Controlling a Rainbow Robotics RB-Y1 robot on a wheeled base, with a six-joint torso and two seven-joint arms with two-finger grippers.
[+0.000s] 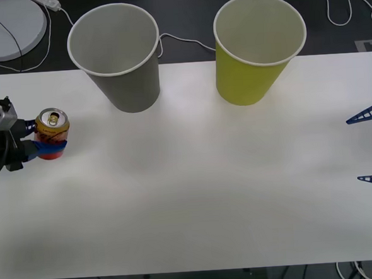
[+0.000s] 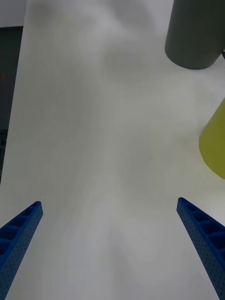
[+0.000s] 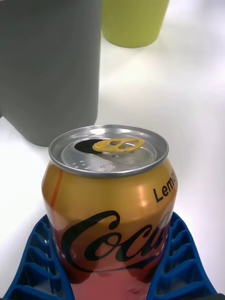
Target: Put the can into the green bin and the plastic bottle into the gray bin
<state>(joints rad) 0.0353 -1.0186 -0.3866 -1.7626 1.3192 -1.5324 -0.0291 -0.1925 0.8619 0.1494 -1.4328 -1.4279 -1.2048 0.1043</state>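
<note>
One can (image 1: 52, 136) in left end effector (image 1: 44, 147), table's (image 1: 195, 189) left edge.

My front camera looks down from above on the whole table (image 1: 196, 202). My left wrist camera sits close behind the can (image 3: 110, 206), facing both bins. The right wrist camera looks across bare tabletop; all three views share the gray bin (image 1: 114, 55) and green bin (image 1: 259, 46).
</note>
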